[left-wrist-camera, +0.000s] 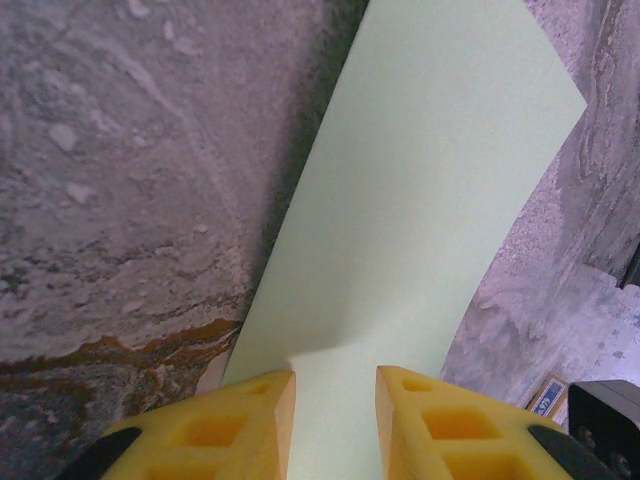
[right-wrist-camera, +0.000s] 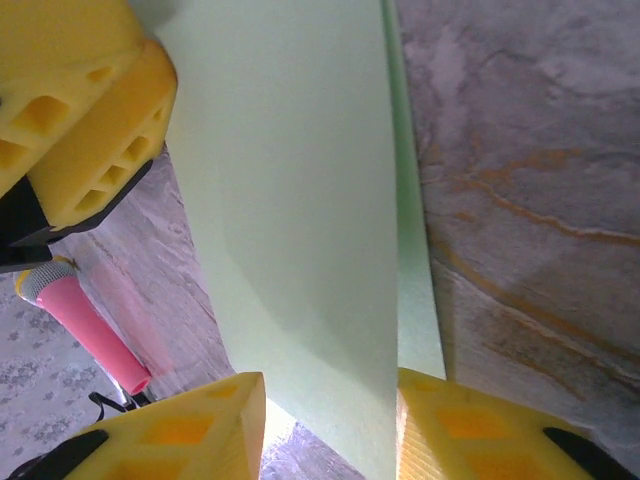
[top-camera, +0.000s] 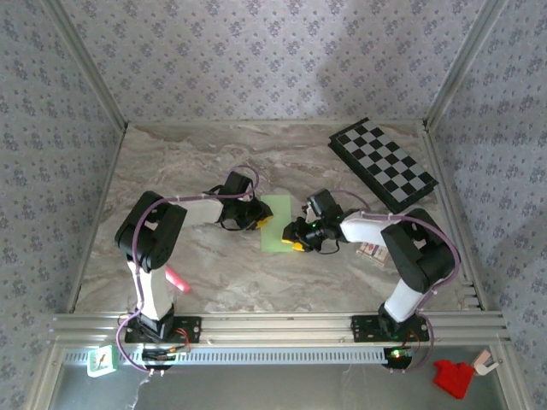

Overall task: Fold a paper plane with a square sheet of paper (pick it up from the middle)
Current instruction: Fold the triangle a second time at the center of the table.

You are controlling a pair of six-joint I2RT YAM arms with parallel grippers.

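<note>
Straddling edges of the square sheet of paper (top-camera: 275,213), left pincer (left-wrist-camera: 335,385) and right pincer (right-wrist-camera: 332,385) show gapped jaws; grip unclear.

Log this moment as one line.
paper sheet: pale green, centre of workspace | left gripper: jaws apart, astride sheet | right gripper: jaws apart, astride sheet

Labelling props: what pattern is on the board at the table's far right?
Black-and-grey chequers; the board shows best in the top external view.

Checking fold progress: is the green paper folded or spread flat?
Folded. In the right wrist view the paper shows two layers, the upper edge stopping short of the lower.
</note>
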